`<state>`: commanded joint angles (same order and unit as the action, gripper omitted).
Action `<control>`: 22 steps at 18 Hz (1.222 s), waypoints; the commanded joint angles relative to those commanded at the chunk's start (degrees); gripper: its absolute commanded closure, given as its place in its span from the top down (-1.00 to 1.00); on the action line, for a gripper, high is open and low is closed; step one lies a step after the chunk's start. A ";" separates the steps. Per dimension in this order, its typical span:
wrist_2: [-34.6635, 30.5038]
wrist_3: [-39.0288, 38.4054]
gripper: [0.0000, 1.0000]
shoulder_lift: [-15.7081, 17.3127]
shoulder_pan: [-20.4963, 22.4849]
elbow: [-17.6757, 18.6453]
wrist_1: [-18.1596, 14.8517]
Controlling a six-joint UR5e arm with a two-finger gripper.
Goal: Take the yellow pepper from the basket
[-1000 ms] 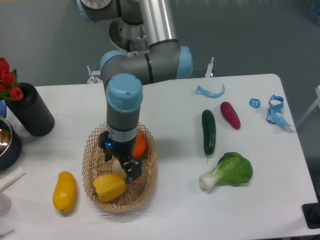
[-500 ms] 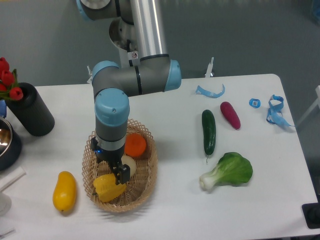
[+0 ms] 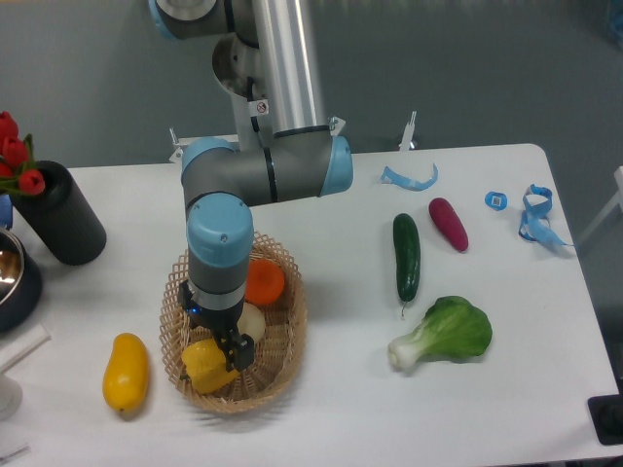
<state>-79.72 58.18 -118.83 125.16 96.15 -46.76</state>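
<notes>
arm: comes from back edge of table (image 3: 321, 389), elbow bent, wrist pointing straight down into basket (image 3: 289, 336)
gripper (image 3: 216, 356): low in basket's front-left part, jaws around pepper (image 3: 203, 366), looks gripped
pepper: in basket, near front rim
orange (image 3: 264, 281): basket, back right
</notes>
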 joint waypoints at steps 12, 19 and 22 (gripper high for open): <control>-1.05 -0.09 0.84 -1.50 -0.35 -1.32 0.88; -4.66 -1.14 0.20 -1.32 -1.14 -1.41 0.88; -4.57 -1.58 -0.05 -1.15 -1.14 -1.41 0.88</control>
<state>-84.29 56.60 -119.97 124.01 94.75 -45.88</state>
